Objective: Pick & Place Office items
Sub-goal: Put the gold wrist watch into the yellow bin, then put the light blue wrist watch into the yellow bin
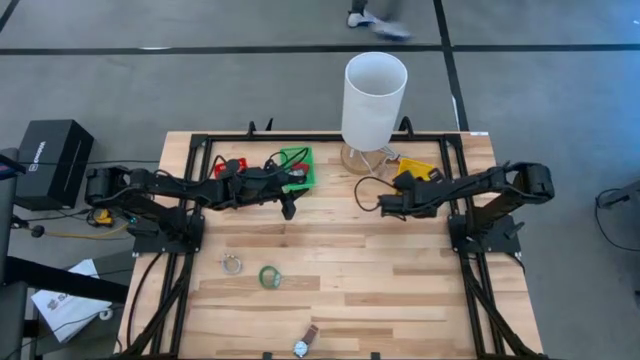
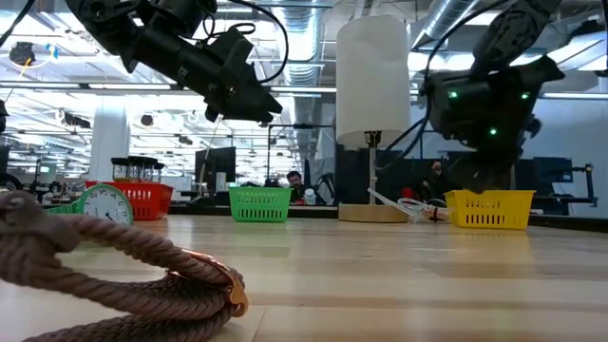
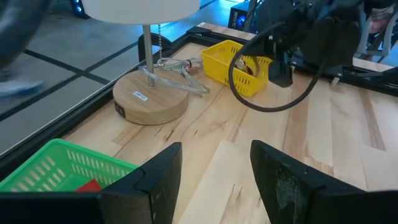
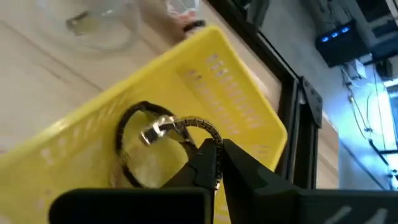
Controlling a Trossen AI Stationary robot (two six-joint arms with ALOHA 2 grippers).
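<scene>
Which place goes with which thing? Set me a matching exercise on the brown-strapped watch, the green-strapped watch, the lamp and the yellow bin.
Things:
1. brown-strapped watch
2. green-strapped watch
3. lamp
4. yellow bin

Places:
A. just right of the lamp's base
B. at the table edge opposite the lamp
C. standing mid-way along the back edge
D. on open wood, left of centre

Pairs: 1-B, 2-D, 3-C, 4-A

No text can be read: the white logo on the black box [image 1: 47, 152] and the lamp base [image 3: 150, 99] label are illegible.
</scene>
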